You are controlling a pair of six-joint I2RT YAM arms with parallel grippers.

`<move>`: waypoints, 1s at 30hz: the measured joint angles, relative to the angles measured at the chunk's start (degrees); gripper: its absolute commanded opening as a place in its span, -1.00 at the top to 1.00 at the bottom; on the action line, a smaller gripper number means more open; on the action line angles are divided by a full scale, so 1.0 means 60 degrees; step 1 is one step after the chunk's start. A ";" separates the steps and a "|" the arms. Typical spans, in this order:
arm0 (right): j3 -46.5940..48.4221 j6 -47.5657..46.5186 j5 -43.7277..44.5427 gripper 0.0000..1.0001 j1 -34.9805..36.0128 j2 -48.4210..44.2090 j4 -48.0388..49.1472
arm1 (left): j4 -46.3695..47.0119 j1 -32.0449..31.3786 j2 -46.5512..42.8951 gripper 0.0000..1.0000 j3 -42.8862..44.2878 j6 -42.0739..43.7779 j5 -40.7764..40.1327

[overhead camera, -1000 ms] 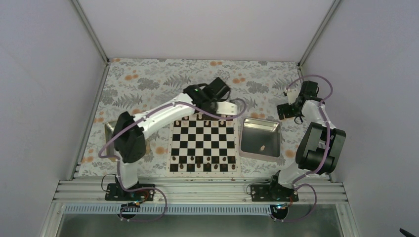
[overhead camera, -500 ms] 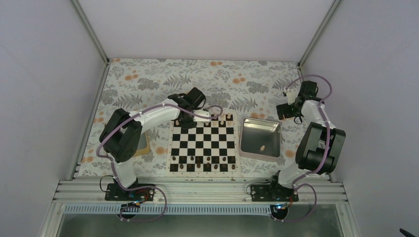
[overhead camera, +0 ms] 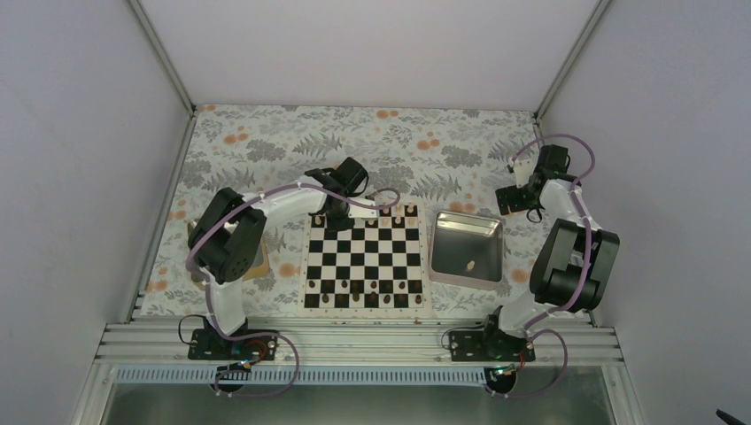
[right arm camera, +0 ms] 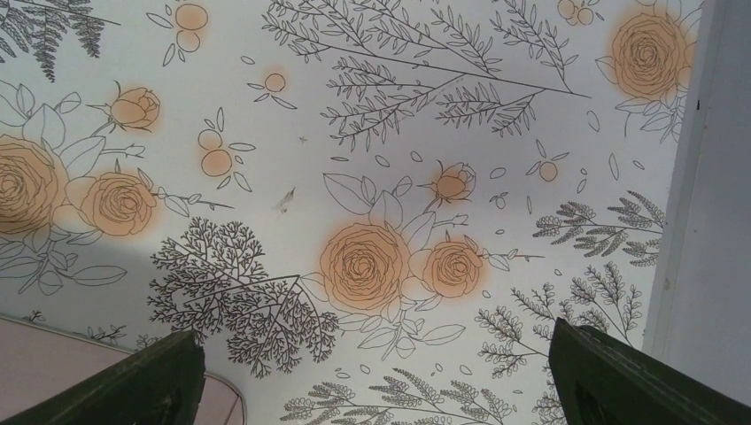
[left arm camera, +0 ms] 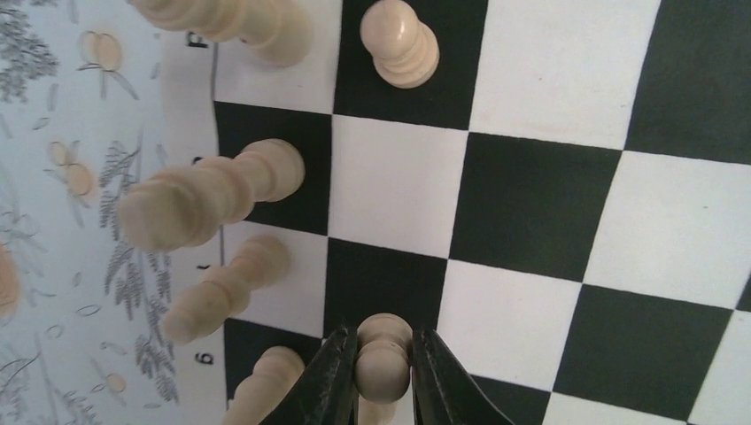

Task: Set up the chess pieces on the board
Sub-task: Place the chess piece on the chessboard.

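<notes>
L gripper (left arm camera: pixel 383 343) is clamped narrowly on small pale tan wooden pawn (left arm camera: pixel 383 365), held upright over flat black-and-white checkered chessboard (left arm camera: pixel 531 204) nr its far-left corner. R gripper (right arm camera: pixel 376 381) is spread wide, nothing gripped, over floral-print tablecloth (right arm camera: pixel 372 133) nr table's far-right corner.

We are reaching our left arm (overhead camera: pixel 283 205) forward and bending it inward, with the left gripper (left arm camera: pixel 385 335) pointing straight down and its fingers pinching a pale pawn (left arm camera: pixel 383 365) between them. We are holding our right arm (overhead camera: pixel 576 257) folded upright, and the right gripper (right arm camera: pixel 374 335) is hanging with its fingers spread wide apart.
</notes>
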 measured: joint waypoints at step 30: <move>0.0000 -0.0004 0.0036 -1.00 0.0000 0.0047 0.0004 | 0.0189 0.0098 0.0663 0.68 0.0098 0.0178 0.0076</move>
